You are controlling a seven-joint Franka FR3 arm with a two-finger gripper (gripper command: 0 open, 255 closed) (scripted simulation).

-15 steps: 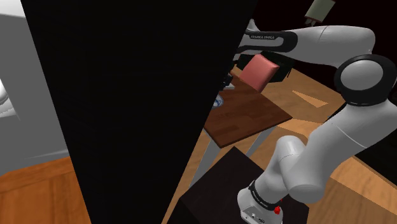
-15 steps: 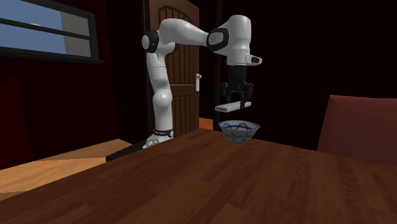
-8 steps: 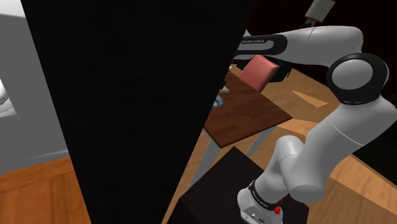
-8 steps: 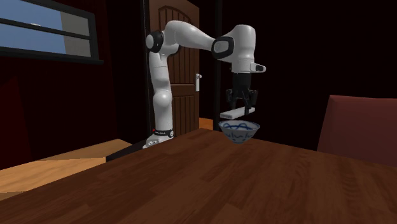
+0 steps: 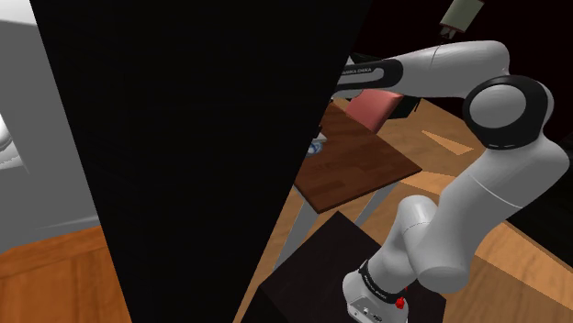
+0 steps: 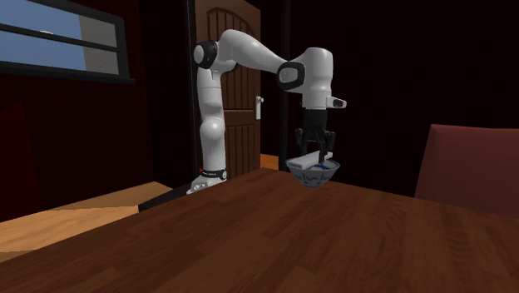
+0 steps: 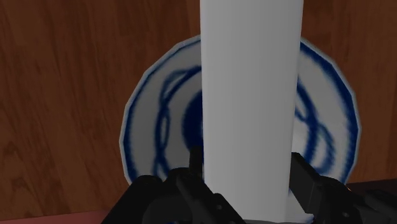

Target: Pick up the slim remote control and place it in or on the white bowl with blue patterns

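Second exterior view: gripper (image 6: 317, 154) has dropped over the last sec, from well above the bowl (image 6: 316, 175) to right at its rim. Slim remote (image 6: 304, 161), drawn plain white/grey, came down w/ it. It's now about level across the bowl's mouth, touching or just clear, can't tell which. So transport looks done; imo only release + retreat left.

Wrist view: fingers (image 7: 193, 167) clamped on the remote's two long sides, so it's held, not resting free. Remote runs straight out ahead of the gripper, over the bowl's blue-patterned middle, w/ the bowl directly beneath. Bowl stands at the far part of the brown wood table (image 6: 274, 241), toward the arm's stand. Risk: remote may end up tilted on the rim once let go.
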